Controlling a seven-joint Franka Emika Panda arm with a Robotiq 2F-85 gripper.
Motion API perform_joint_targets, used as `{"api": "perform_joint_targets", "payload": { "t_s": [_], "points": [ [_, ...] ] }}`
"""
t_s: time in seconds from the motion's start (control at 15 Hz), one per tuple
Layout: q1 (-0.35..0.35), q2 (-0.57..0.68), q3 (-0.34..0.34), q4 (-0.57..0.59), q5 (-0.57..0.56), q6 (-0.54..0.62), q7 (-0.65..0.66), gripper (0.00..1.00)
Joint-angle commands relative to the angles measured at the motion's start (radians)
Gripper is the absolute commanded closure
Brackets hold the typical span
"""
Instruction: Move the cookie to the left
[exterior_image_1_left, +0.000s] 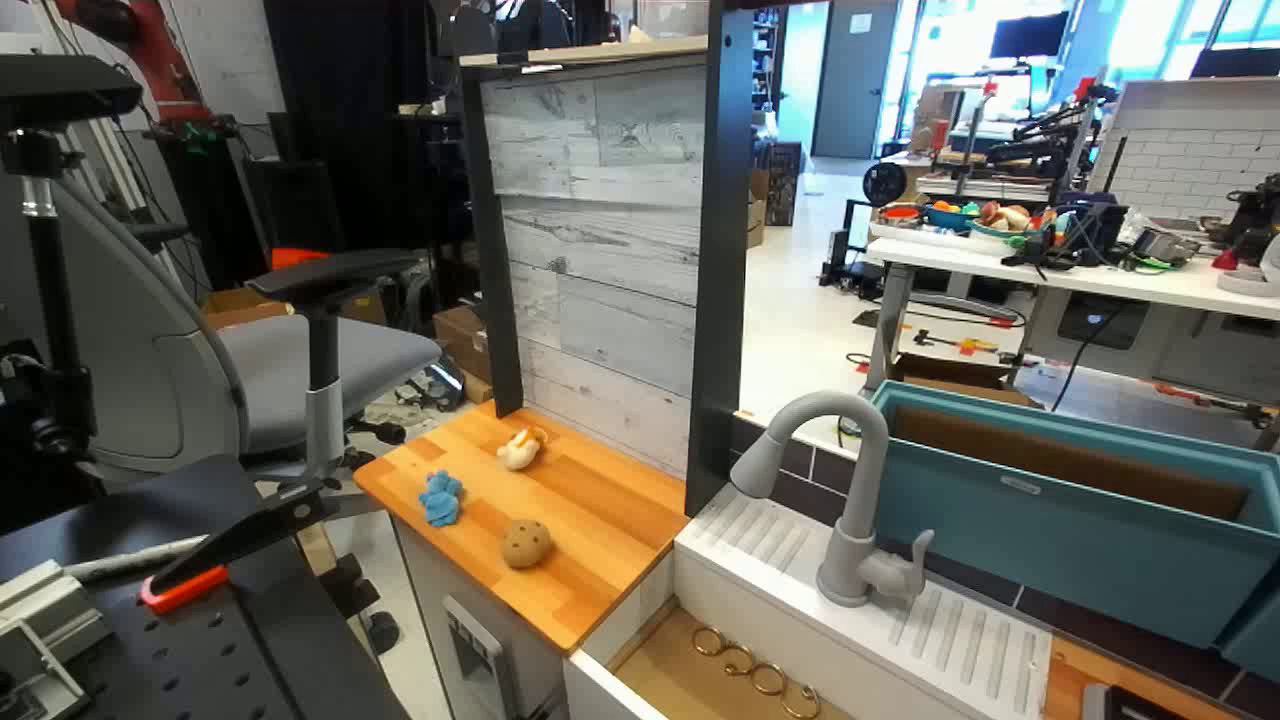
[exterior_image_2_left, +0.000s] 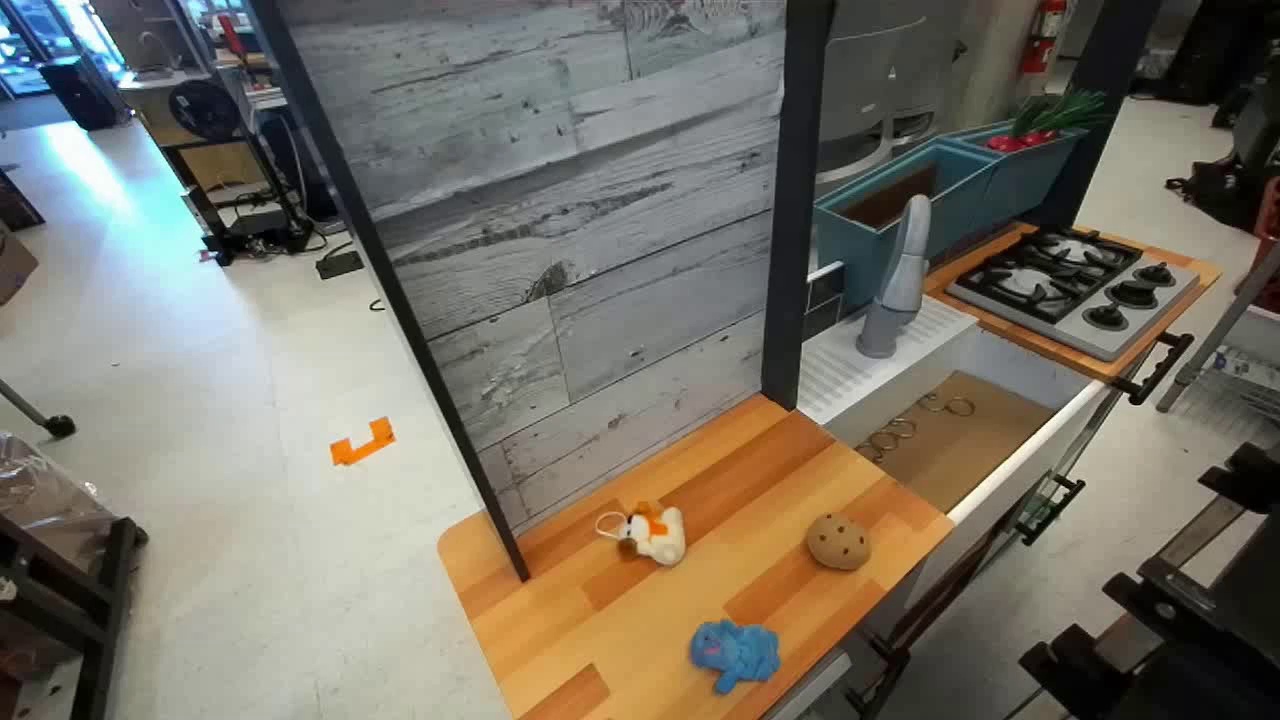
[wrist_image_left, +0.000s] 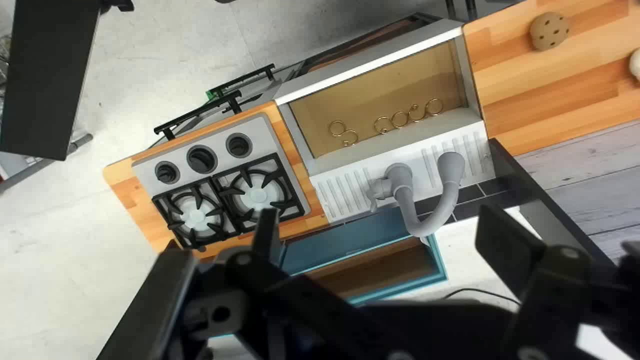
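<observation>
The cookie is a round brownish-tan plush with dark spots. It lies on the wooden counter in both exterior views (exterior_image_1_left: 526, 543) (exterior_image_2_left: 839, 541), near the counter's sink end. In the wrist view the cookie (wrist_image_left: 549, 31) is at the upper right. My gripper (wrist_image_left: 385, 237) is open and empty in the wrist view, its two dark fingers wide apart. It is high above the toy kitchen, over the teal planter and faucet, well away from the cookie. I cannot make out the gripper in the exterior views.
A blue plush (exterior_image_2_left: 735, 654) and a white-and-orange plush (exterior_image_2_left: 655, 534) lie on the counter (exterior_image_2_left: 560, 620). A plank wall (exterior_image_2_left: 600, 250) rises behind it. Beside it are a sink with gold rings, a grey faucet (exterior_image_1_left: 855, 500), a teal planter (exterior_image_1_left: 1080, 530) and a stove (exterior_image_2_left: 1080, 285).
</observation>
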Motion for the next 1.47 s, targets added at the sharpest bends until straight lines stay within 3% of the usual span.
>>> {"api": "perform_joint_targets", "payload": {
  "t_s": [0.0,0.87,1.13,1.4],
  "points": [
    [0.012,0.000,-0.011,0.003,-0.004,-0.003,0.002,0.00],
    [0.012,0.000,-0.011,0.005,-0.004,-0.003,0.002,0.00],
    [0.036,0.082,0.074,0.017,-0.130,-0.008,0.096,0.00],
    [0.116,0.206,0.159,0.028,-0.265,0.019,0.203,0.00]
  ]
}}
